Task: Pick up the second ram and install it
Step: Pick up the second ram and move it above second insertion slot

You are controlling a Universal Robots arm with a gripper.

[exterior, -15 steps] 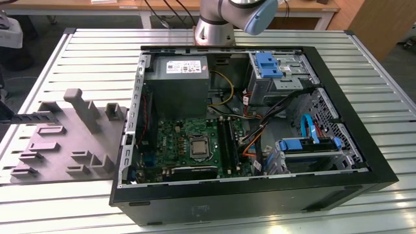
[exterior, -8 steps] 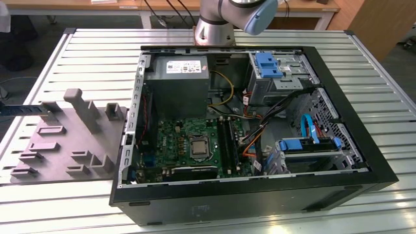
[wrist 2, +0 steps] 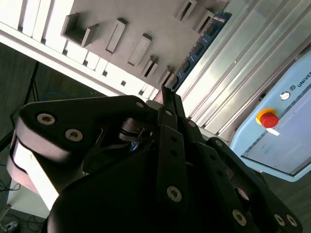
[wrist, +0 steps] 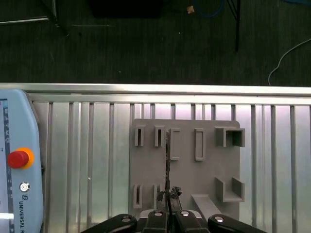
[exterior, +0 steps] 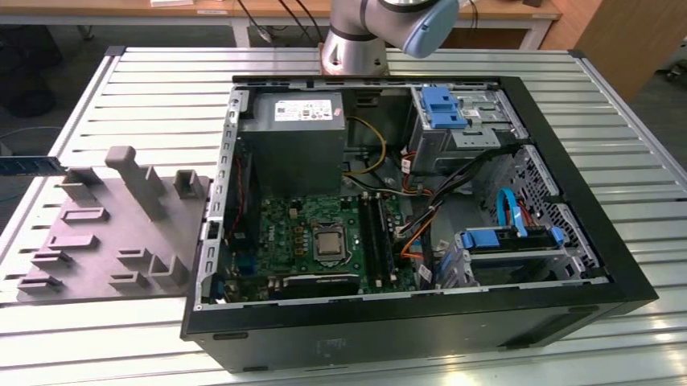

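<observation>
Item: ram, a flat dark-blue stick with small dark chips, held lengthwise at the exterior view's left edge. It is near a corner post of the fixture and well apart from the case; whether it touches the fixture cannot be told. In the second wrist view the ram juts out from the fingertips of the gripper, its chipped face showing. In the first wrist view the ram shows edge-on as a thin dark line running out from the gripper across the fixture. Gripper: black fingers closed on one end of the ram. Fixture: grey moulded plate with upright posts and rectangular slots, lying on the bench just beside the case, on the exterior view's left; in the second wrist view the fixture is behind the ram. Bench: ribbed silver metal, seen in both wrist views. Case: black tower on its side, open, holding a green board with long black slots, a grey power unit and blue drive brackets. Arm: its silver and pale-blue base stands behind the case. Pendant: pale blue, on the bench, with a red button.
</observation>
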